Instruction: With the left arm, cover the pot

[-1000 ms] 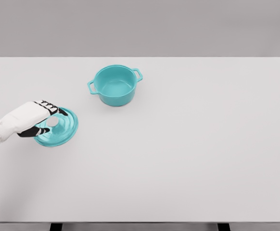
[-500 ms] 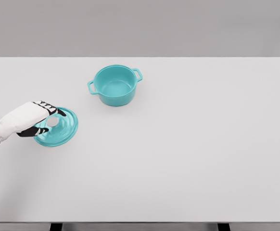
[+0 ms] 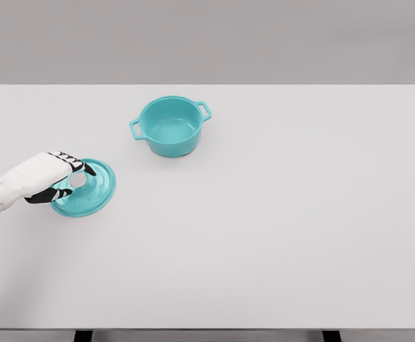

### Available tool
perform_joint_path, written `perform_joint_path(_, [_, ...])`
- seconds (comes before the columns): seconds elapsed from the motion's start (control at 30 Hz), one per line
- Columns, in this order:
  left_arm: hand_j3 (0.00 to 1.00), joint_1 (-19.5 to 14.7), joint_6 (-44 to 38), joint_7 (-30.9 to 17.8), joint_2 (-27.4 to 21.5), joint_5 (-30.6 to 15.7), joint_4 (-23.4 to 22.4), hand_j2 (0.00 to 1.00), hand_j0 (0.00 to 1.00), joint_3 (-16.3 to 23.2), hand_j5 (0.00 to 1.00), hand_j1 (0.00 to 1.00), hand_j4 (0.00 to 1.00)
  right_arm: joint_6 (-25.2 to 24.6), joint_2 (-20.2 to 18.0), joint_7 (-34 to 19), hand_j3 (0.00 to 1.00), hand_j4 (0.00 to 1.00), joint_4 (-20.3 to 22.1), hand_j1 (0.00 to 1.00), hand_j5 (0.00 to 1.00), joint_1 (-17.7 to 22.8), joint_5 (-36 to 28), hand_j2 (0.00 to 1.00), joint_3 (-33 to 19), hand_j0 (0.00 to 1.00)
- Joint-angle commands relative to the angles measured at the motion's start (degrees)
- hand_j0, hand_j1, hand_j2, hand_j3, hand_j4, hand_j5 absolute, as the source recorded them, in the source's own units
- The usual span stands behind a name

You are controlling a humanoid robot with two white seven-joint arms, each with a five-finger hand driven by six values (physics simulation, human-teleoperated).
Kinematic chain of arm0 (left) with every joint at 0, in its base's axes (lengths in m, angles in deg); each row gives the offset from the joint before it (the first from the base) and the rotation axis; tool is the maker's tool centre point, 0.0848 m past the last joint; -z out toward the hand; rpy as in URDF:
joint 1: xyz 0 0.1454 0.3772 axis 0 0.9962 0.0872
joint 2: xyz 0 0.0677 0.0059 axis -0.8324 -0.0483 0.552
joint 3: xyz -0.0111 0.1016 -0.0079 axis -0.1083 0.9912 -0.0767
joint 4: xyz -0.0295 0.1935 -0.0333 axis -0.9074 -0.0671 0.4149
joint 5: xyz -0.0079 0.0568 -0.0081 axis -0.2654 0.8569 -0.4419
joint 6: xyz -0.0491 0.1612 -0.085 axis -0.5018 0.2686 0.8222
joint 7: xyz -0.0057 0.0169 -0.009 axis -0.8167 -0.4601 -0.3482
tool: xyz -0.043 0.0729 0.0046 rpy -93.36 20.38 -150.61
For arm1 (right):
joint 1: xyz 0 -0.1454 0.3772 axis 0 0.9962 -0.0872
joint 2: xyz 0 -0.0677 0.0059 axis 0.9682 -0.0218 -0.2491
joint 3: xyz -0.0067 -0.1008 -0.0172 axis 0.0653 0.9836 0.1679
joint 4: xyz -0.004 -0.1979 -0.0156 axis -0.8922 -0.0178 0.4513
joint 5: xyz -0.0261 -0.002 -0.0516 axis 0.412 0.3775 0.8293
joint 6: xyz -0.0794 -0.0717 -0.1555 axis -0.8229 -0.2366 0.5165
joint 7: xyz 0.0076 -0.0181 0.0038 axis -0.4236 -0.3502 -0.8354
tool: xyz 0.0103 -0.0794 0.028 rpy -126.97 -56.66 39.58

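Note:
A teal pot [image 3: 170,127] with two side handles stands uncovered on the white table [image 3: 279,228], left of centre toward the back. Its teal lid [image 3: 93,192] lies flat on the table to the front left of the pot, well apart from it. My left hand [image 3: 78,181] reaches in from the left edge and sits over the lid's left side. Its fingers [image 3: 79,164] curl above the lid's pale knob and the thumb is below it, but the hand is not yet closed on the knob. The right arm does not show.
The table's back edge meets a plain grey wall. The front edge runs along the bottom of the picture, with dark table legs [image 3: 83,335] under it.
The left hand's fingers have drawn in slightly around the lid's knob. The lid and the pot have not moved.

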Motion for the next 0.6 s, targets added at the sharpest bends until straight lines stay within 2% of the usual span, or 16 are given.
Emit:
perform_joint_path(0.0, [0.67,0.0,-0.16,0.03,-0.09,-0.33,0.0,0.67,0.67,-0.02,0.67,0.67,0.67,0.0,0.0,-0.01,1.0,1.0,0.02,1.0,1.0,0.09,0.01,1.0,0.0,1.0])
perform_joint_path(0.2, [0.67,0.0,-0.16,0.03,0.0,-0.33,-0.09,0.67,0.67,0.07,0.67,0.67,0.67,0.0,0.0,-0.01,1.0,1.0,-0.06,1.0,1.0,0.09,0.01,1.0,0.0,1.0])
perform_joint_path(0.37, [0.61,0.0,-0.16,0.03,0.0,-0.33,-0.09,0.61,0.61,0.07,0.61,0.61,0.61,0.0,0.0,-0.01,1.0,1.0,0.02,1.0,1.0,0.09,0.01,1.0,0.0,1.0])
perform_joint_path(0.57, [0.61,0.0,-0.16,0.03,0.0,-0.24,-0.36,0.61,0.61,0.07,0.61,0.61,0.61,0.0,0.0,-0.01,1.0,1.0,0.02,1.0,1.0,0.09,0.01,1.0,0.0,1.0])
